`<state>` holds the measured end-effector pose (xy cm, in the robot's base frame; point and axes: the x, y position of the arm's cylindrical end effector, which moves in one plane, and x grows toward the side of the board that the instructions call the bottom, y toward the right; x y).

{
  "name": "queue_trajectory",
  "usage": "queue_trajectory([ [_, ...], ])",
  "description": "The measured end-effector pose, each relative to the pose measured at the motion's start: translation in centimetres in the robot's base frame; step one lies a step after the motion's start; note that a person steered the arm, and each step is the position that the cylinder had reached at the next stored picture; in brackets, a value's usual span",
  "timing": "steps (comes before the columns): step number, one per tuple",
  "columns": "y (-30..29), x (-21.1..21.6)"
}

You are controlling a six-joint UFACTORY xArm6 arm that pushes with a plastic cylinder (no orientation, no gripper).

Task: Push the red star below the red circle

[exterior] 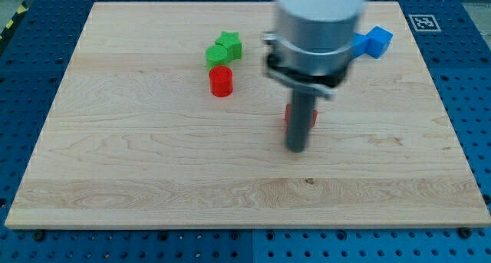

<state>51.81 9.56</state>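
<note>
Bright, even light; arm motion-blurred

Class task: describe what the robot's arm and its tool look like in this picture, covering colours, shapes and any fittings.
The arm shows as a wide, pale grey cylinder, blurred at the view's top. Beneath it sits a dark, angular collar with a thin light edge. From that hangs the tool, a straight dark grey rod ending in my tip. No cables or markings can be made out.

- A robotics lab or test bench, by the look of it.
- The pale wooden board counter [153,163] lies on a blue metal base plate with a regular grid of holes [23,79].
- A black-and-white printed marker tag [423,22] sits at the board's corner.
- Yellow-and-black hazard striping [9,24] edges the view's top left.
</note>
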Motion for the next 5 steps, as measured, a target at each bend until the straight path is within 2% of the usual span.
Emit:
queue_trajectory([
  [1, 6.9, -0.2],
  [2, 7.8, -2.2],
  [3, 1.8, -2.5],
  [4, -7.7, -2.5],
  [5, -14.3, -2.8],
])
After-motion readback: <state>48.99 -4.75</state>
